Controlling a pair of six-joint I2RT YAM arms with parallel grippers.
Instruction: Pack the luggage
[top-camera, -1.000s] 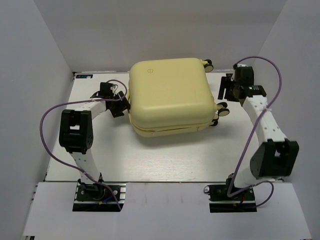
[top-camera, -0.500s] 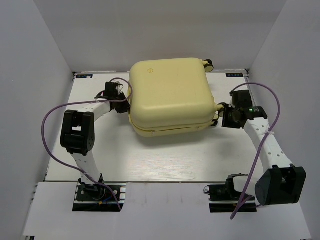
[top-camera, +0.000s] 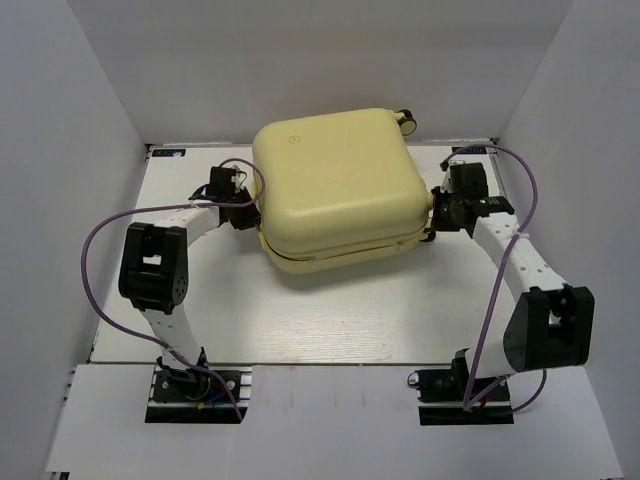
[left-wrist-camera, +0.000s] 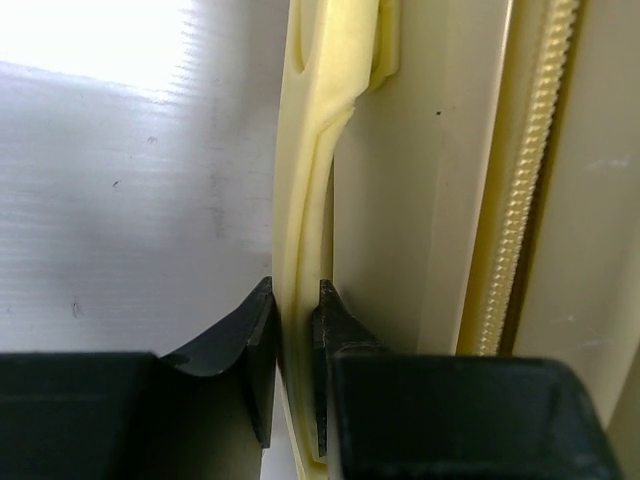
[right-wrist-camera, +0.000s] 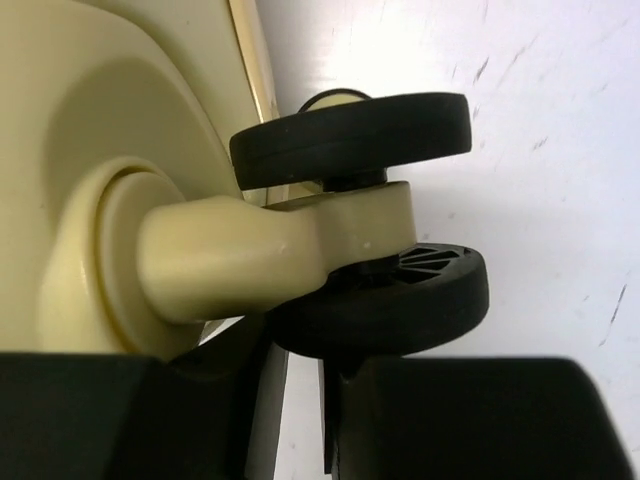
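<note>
The luggage (top-camera: 335, 185), a big pale yellow hard-shell suitcase, lies closed on the white table (top-camera: 330, 310). My left gripper (top-camera: 250, 212) is at its left side. In the left wrist view this gripper (left-wrist-camera: 297, 292) is shut on the thin yellow side handle (left-wrist-camera: 305, 180), beside the zipper (left-wrist-camera: 525, 190). My right gripper (top-camera: 437, 215) is at the suitcase's right side, by a black-and-cream wheel (right-wrist-camera: 385, 300). In the right wrist view the right gripper (right-wrist-camera: 300, 350) has its jaws drawn close, and the wheel's lower disc covers the fingertips.
White walls (top-camera: 60, 120) enclose the table on three sides. Purple cables (top-camera: 100, 235) loop off both arms. Another wheel (top-camera: 406, 118) sticks out at the suitcase's far right corner. Both arm bases (top-camera: 195, 385) stand at the near edge.
The left gripper has closed on the handle and the right has almost closed at the wheel. The right arm moved lower at the suitcase's right side. The suitcase shifted slightly left and away.
</note>
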